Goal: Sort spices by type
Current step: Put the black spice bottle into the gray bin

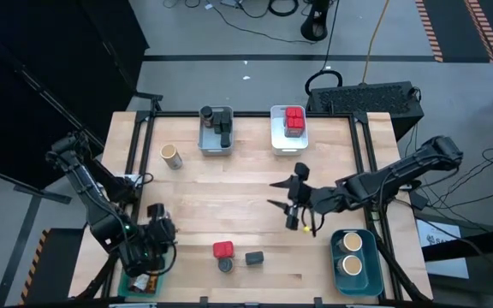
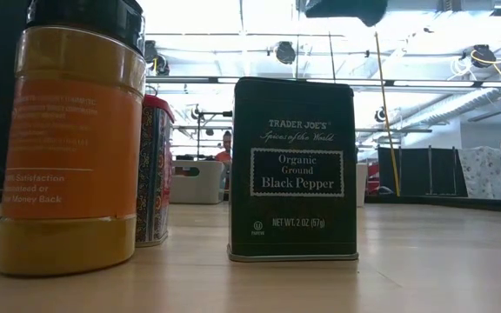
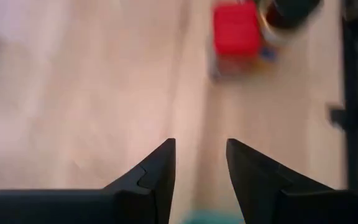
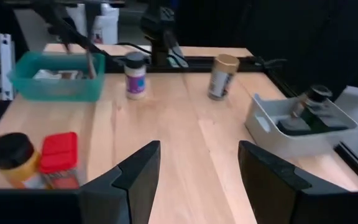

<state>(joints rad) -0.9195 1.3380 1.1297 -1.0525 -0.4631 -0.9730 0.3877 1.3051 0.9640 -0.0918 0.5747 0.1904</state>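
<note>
Table [image 1: 229,197]: wooden top with four bins; three loose spices cluster at the front edge.
Grey bin [image 1: 215,137]: far side, holding dark jars.
White bin [image 1: 289,130]: far side, beside the grey one, holding red tins.
Blue bin [image 1: 353,261]: front right, two tan-topped jars inside.
Teal bin [image 1: 139,281]: front left corner, under the left arm.
Right gripper [image 1: 291,204]: mid-table, fingers apart, empty.
Left gripper [image 3: 201,163]: over the teal bin's edge, fingers parted, nothing between them.
Red tin [image 1: 222,250]: front centre, touching an orange jar [image 1: 226,264]; pepper tin [image 1: 254,257] just beside.
Stray jar [image 1: 172,156]: tan-topped, far left.
Advice: probably take the red tin next; approach from above on its free sides so the orange jar isn't toppled.
</note>
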